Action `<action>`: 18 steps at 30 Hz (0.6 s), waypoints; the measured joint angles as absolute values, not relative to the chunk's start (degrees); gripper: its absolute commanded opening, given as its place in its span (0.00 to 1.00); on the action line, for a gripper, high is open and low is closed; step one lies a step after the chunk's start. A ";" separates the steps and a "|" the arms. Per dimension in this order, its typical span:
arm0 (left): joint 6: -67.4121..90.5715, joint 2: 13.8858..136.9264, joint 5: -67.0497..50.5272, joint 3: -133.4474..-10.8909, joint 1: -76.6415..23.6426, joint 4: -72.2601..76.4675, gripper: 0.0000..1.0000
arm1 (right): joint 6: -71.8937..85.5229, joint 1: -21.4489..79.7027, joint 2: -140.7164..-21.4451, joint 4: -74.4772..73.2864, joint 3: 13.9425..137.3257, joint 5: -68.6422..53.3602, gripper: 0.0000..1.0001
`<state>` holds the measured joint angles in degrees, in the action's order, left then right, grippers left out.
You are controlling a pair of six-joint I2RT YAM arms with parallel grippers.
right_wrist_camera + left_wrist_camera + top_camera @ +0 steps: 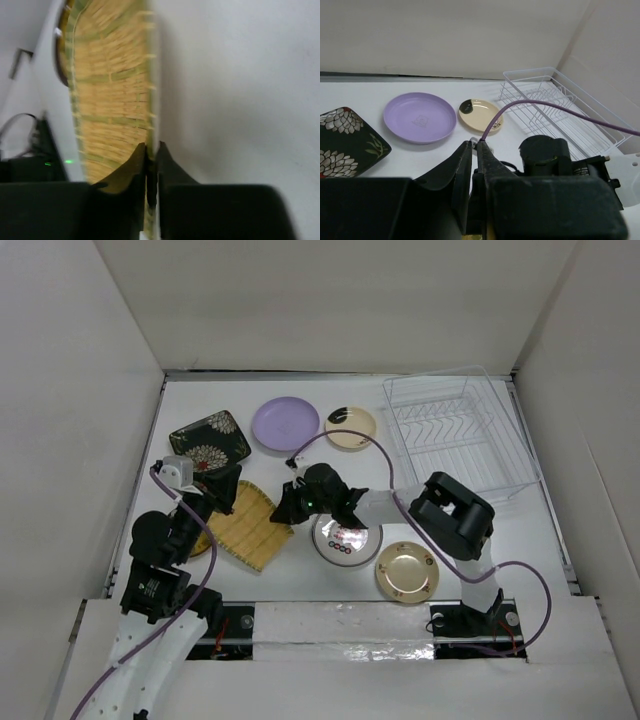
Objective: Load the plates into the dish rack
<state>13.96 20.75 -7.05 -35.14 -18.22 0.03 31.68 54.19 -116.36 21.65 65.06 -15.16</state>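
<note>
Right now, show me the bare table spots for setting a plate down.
Free: in front of the dish rack, right of the right arm; the near edge between yellow plate and tan plate. Crowded: centre, around the patterned plate.

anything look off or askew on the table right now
the yellow plate sits askew, one edge overlapping a mostly hidden plate, with the right tool pinching its rim. nothing looks spilled or broken

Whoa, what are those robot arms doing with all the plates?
They're loading plates into the dish rack, which holds none yet. The right gripper is pinching the rim of the yellow ribbed plate. The left gripper sits shut at its other edge; whether it grips is unclear. The other six plates lie on the table.
</note>
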 measured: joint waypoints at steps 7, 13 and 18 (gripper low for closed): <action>14.00 18.46 -7.46 -35.14 -18.22 0.12 0.10 | 30.02 52.07 -106.80 18.44 61.65 -11.99 0.00; 14.15 17.72 -7.81 -35.14 -18.22 -0.25 0.13 | 26.13 45.80 -91.00 8.40 59.05 -5.28 0.00; 14.55 16.10 -10.07 -35.14 -18.22 -0.34 0.16 | 22.41 31.51 -75.02 7.01 58.83 6.98 0.00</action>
